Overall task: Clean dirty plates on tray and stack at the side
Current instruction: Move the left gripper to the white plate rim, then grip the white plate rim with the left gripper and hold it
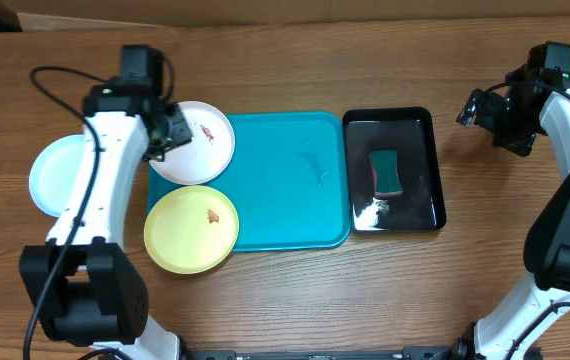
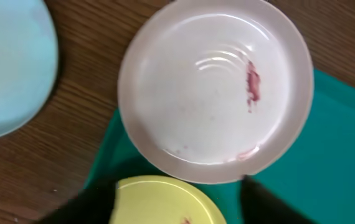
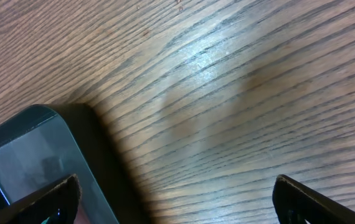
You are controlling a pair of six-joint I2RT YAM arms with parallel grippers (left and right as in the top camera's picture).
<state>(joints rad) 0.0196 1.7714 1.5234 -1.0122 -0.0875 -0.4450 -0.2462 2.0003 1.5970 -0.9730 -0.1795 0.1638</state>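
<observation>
The white plate (image 1: 205, 141) lies over the far left corner of the turquoise tray (image 1: 295, 190), with a reddish smear on it. The yellow-green plate (image 1: 191, 228) overlaps the tray's near left edge and also has a smear. The pale mint-blue plate (image 1: 55, 175) sits on the table to the left, partly hidden by my left arm. My left gripper (image 1: 168, 130) is open and empty at the white plate's left rim. In the left wrist view its fingers (image 2: 177, 205) straddle the yellow-green plate (image 2: 165, 202) just below the white plate (image 2: 215, 87). My right gripper (image 1: 485, 108) is open and empty over bare table.
A glossy black tray (image 1: 420, 130) with a green sponge (image 1: 386, 172) stands right of the turquoise tray. Its corner (image 3: 28, 149) shows in the right wrist view beside the open fingers (image 3: 177, 190). Cables run along the left arm.
</observation>
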